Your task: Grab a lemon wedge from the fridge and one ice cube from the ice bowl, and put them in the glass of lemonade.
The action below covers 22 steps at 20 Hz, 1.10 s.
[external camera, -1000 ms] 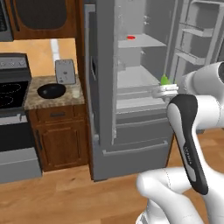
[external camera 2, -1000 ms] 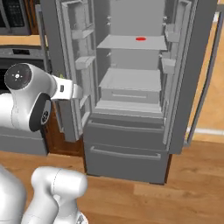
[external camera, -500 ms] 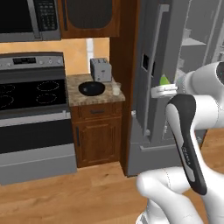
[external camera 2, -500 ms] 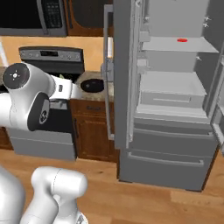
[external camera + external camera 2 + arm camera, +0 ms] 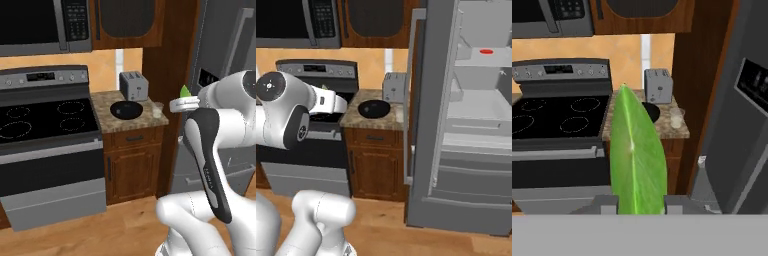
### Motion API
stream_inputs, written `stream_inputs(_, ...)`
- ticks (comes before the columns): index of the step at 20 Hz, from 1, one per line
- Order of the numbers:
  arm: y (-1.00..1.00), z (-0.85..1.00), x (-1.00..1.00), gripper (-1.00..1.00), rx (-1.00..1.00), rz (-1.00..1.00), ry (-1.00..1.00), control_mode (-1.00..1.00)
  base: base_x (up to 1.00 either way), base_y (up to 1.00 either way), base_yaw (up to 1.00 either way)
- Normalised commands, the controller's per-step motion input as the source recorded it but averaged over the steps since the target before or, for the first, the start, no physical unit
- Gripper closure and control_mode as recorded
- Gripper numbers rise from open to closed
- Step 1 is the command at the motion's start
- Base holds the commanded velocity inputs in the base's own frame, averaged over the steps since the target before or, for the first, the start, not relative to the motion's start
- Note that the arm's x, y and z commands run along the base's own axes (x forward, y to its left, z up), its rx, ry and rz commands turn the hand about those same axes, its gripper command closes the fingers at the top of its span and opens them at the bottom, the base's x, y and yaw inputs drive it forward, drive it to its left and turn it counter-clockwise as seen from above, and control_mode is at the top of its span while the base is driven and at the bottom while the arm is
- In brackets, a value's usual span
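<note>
My gripper (image 5: 637,202) is shut on the lemon wedge (image 5: 636,160), a yellow-green sliver that stands tall between the two fingertips in the hand view. From the left base view the lemon wedge (image 5: 185,91) pokes up from the gripper (image 5: 184,102), which hovers to the right of the counter, at its height. The black ice bowl (image 5: 126,110) sits on that small counter, with the glass of lemonade (image 5: 157,110) just to its right. In the hand view the glass of lemonade (image 5: 676,118) stands ahead and the ice bowl (image 5: 653,112) is half hidden by the wedge. The fridge (image 5: 476,125) stands open on the right.
A grey toaster (image 5: 133,85) stands behind the bowl. A black stove (image 5: 45,120) with a microwave (image 5: 45,25) above it lies left of the counter. The open fridge door (image 5: 423,100) juts out beside the counter. A red round item (image 5: 486,51) rests on a fridge shelf.
The whole picture has shifted as the base moved from the open fridge toward the counter and stove. The wedge stays held in the gripper throughout.
</note>
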Motion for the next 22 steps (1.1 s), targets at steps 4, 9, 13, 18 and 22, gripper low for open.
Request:
stream_inputs(4,0.00,0.00,0.00,1.00,0.00,0.00,0.00,1.00,0.68,0.26,-0.17)
stream_inputs(9,0.00,0.00,0.00,1.00,0.00,0.00,0.00,1.00,0.64,0.41,-0.19)
stream_inputs(13,0.00,0.00,0.00,1.00,0.00,0.00,0.00,1.00,0.58,0.50,-0.22)
stream_inputs(18,0.00,0.00,0.00,1.00,0.00,0.00,0.00,1.00,0.51,0.30,-0.22)
stream_inputs(22,0.00,0.00,0.00,1.00,0.00,0.00,0.00,1.00,0.58,0.18,-0.20)
